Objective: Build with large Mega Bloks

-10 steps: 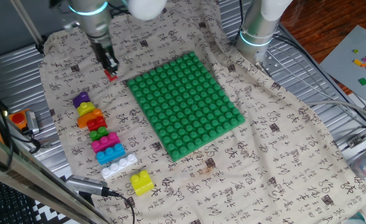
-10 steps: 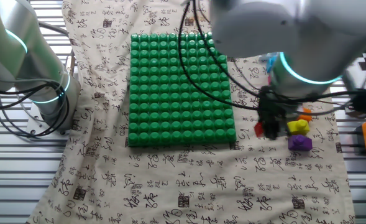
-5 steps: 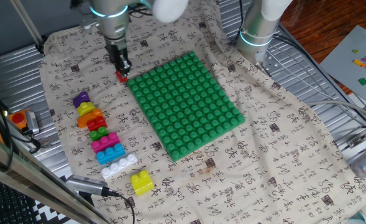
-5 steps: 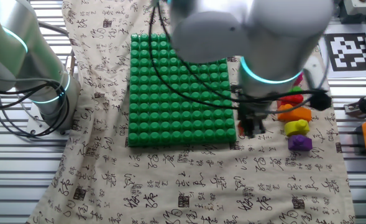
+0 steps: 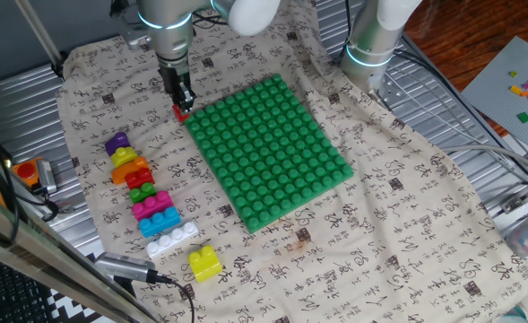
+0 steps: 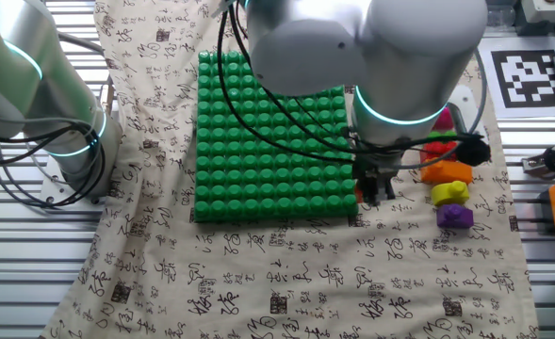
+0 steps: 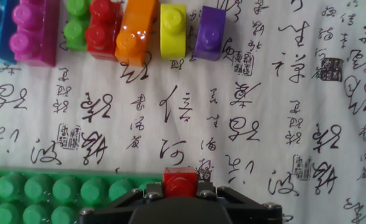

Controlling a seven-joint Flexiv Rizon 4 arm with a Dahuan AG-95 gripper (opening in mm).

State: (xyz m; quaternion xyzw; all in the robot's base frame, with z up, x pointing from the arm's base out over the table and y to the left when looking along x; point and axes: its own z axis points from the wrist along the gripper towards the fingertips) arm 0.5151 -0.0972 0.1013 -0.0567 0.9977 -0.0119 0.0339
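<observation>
Hand view shows the two-finger gripper (image 7: 180, 194) closed on a small glossy red plastic brick (image 7: 180, 181), hanging just off the corner of the big green studded baseplate (image 7: 58, 193). Lowered here, the brick could miss the studs and tip on the printed cloth (image 7: 232, 118).

Tablecloth (image 7: 245, 112) — printed Chinese calligraphy characters, seal stamps; none legible.

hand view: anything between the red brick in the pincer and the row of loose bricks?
Nothing. In the hand view, only bare printed cloth lies between the red brick in the pincer and the row, from purple brick to pink brick.
</observation>
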